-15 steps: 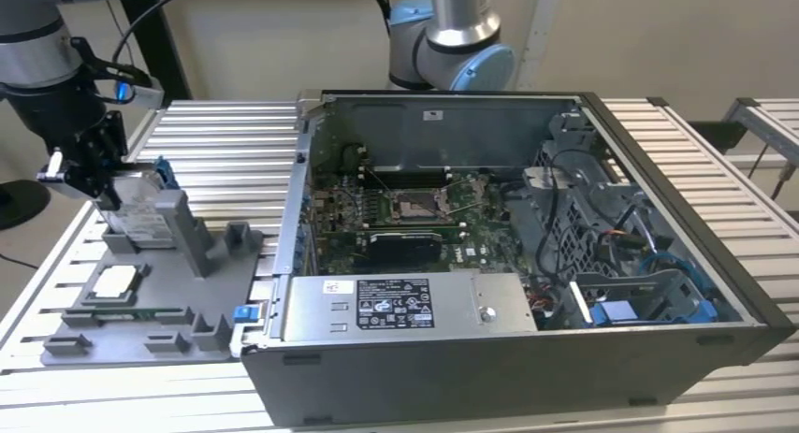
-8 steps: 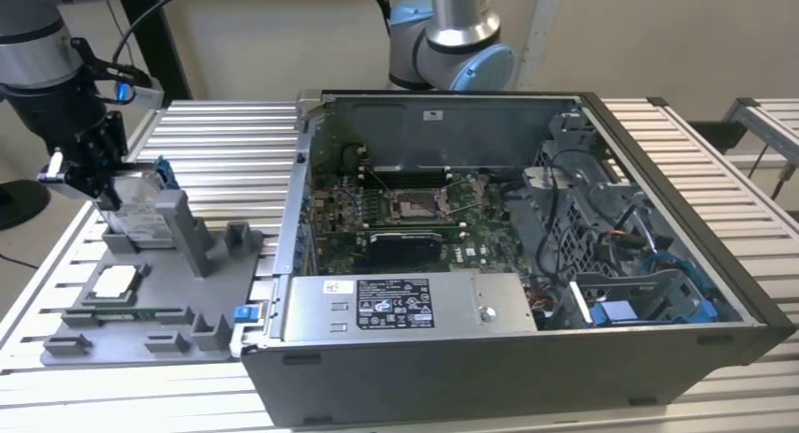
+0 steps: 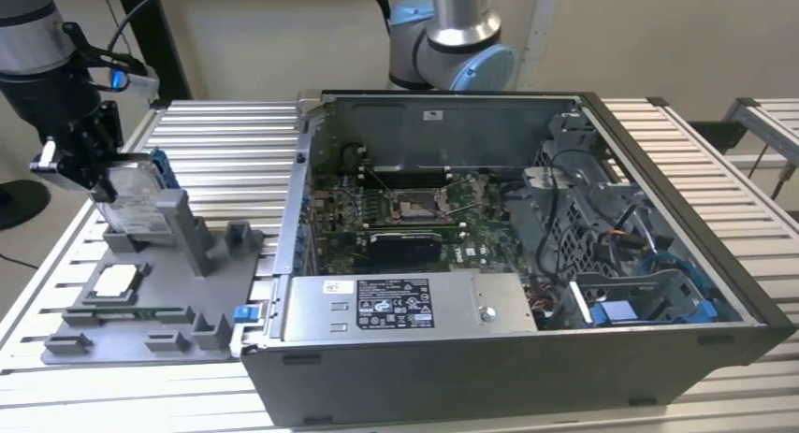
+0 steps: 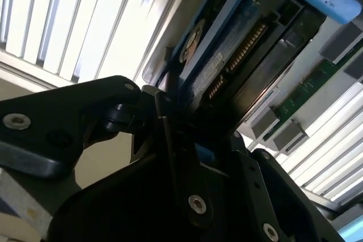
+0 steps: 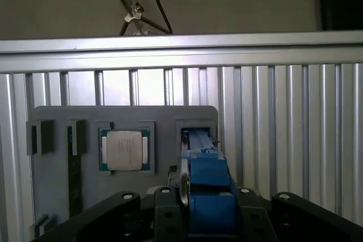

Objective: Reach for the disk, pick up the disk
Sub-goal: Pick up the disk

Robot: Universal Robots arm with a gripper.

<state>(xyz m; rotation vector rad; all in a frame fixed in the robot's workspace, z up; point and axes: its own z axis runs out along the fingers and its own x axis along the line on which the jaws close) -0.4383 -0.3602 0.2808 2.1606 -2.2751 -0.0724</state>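
exterior view shows the disk [image 3: 135, 197] standing on edge in a slot of the grey fixture tray [image 3: 187, 288], which lies on the slatted table [image 3: 225, 143] to the exterior view's left of the open computer case [image 3: 500, 358]. the gripper [image 3: 88, 171] pinches the disk; in the first wrist view its fingers [image 5: 165, 219] press against both sides of the blue bracket [image 5: 209, 182]. a small square chip [image 5: 123, 150] sits in a neighbouring tray pocket.

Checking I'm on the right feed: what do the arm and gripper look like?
The arm is a silver-grey tube ending in a black wrist, with black cables looping off it. The gripper is matte black and blocky, dotted with small silver screws.
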